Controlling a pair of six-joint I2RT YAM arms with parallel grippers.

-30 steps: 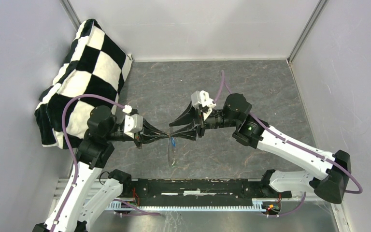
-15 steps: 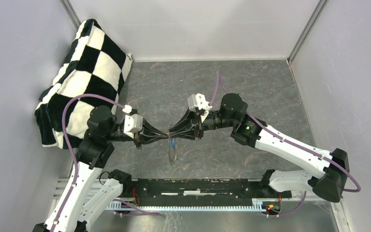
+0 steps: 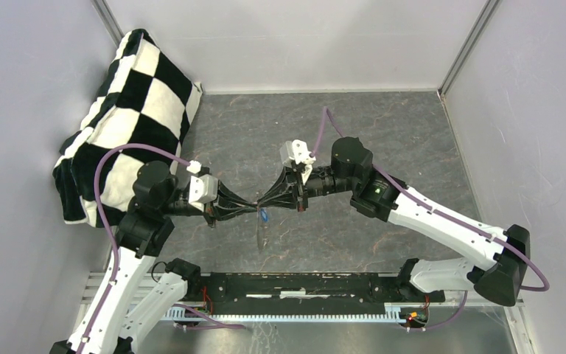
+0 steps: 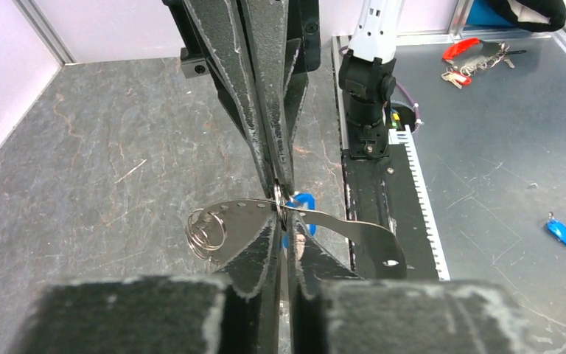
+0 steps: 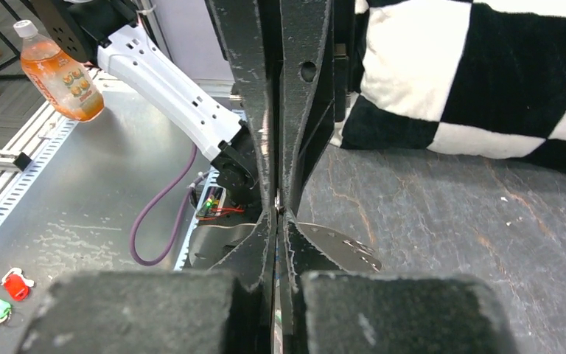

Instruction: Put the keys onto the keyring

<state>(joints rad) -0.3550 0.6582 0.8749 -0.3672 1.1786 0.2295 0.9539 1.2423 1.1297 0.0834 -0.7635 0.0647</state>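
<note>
My left gripper (image 3: 253,208) and right gripper (image 3: 261,203) meet tip to tip above the middle of the table, both shut. Between the tips they pinch the keyring (image 4: 346,225), a thin ring seen edge-on carrying a curved flat metal strip with holes and a small wire coil (image 4: 205,233). The strip hangs below the tips in the top view (image 3: 259,236) and shows in the right wrist view (image 5: 332,240). The blue key head (image 4: 302,201) sits right beside the tips, also seen from above (image 3: 264,216); its blade is hidden. The green key shows in the right wrist view.
A black-and-white checkered cushion (image 3: 129,110) leans in the back left corner. A black rail (image 3: 302,284) runs along the table's near edge. Spare coloured keys (image 4: 564,232) and an orange drink bottle (image 5: 59,74) lie beyond the rail. Grey walls close in three sides.
My right gripper has gone from partly open to shut on the keyring at my left gripper's tips. The left arm has stayed still.
</note>
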